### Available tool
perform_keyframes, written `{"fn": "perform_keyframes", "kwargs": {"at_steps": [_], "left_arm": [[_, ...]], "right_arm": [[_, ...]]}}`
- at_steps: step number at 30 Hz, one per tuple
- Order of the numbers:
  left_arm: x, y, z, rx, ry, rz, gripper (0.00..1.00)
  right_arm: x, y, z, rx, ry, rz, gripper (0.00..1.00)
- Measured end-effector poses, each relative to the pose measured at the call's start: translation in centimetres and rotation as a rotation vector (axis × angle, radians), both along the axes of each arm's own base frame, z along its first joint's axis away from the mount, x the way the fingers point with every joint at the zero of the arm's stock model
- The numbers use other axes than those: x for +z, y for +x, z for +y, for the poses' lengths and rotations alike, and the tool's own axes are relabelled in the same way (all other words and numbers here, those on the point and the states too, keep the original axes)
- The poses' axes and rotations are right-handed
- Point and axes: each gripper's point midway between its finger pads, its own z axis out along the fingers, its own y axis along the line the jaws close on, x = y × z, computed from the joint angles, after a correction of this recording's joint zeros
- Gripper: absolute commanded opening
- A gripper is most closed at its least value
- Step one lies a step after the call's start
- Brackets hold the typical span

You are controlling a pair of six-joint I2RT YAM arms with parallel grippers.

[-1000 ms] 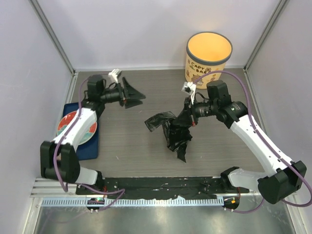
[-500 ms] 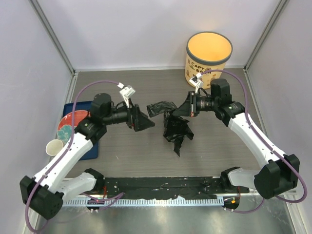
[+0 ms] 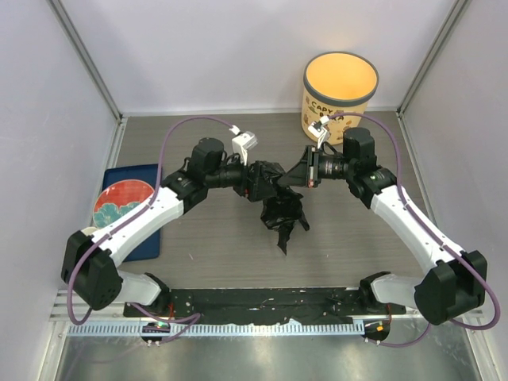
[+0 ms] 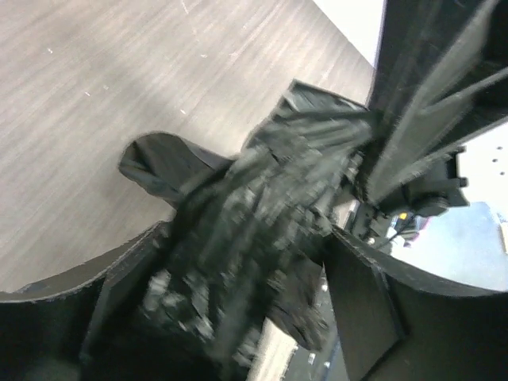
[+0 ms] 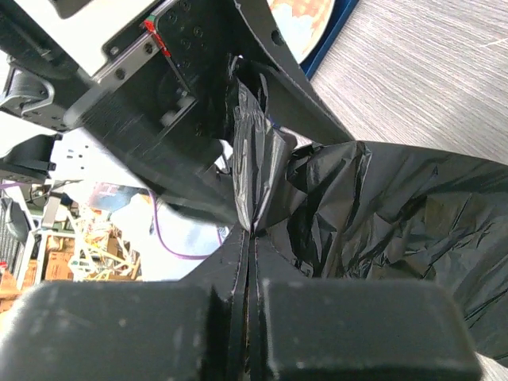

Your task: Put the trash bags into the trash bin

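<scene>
The right gripper (image 3: 295, 176) clamps the crinkly glossy black plastic trash bag (image 3: 284, 214), while the left gripper (image 3: 260, 179) has its jaws spread around it.

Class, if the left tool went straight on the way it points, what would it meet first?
The black trash bag, bunched right ahead of the left tool; just beyond, seemingly, the right tool pinching it.

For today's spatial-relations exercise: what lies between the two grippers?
The black trash bag fills that gap, pinched by the right gripper and reaching in between the fingers of the open left gripper; the top external view shows it.
</scene>
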Motion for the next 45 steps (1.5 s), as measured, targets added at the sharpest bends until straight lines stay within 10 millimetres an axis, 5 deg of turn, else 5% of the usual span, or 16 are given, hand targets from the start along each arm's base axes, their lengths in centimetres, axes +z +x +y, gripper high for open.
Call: {"fn": "perform_keyframes", "kwargs": {"at_steps": [1,3,5,10,17,25,30,36,45], "left_arm": [[-0.1,0.4,-0.1,0.006,0.007,-0.006,0.53],[-0.3,1.2,-0.2,0.018,0.023,-0.024,0.17],[-0.4,1.8,0.1,0.029,0.032,-0.037,0.0],[0.3,2.2,1.3,0.022,0.015,-0.044,0.0],[1.7,0.0,3.2,-0.032,-0.03,-0.039,0.0],[0.2,0.5,6.5,0.035,-0.009,0.05,0.0],[-0.6,0.9,9.1,0.103,0.01,0.09,0.0],[-0.7,0.2,9.2,0.077,0.0,0.11,0.0],[-2.6,0.3,11.6,0.247,-0.1,0.289,0.0]], "right_arm": [[0.2,-0.1,0.0,0.004,0.005,-0.001,0.01],[0.4,-0.3,0.1,0.011,0.012,-0.003,0.01],[0.6,-0.5,0.0,0.018,0.015,-0.006,0.01],[0.5,-0.2,-0.5,0.003,0.01,-0.004,0.02],[0.2,0.2,-1.6,-0.001,-0.001,-0.023,0.01],[-0.6,0.7,-3.2,-0.024,-0.06,-0.047,0.01],[-2.3,2.2,-6.0,-0.124,-0.139,-0.038,0.01],[-3.5,2.4,-7.2,-0.173,-0.214,-0.043,0.01],[-2.0,3.6,-8.2,-0.256,-0.238,-0.119,0.01]]}}
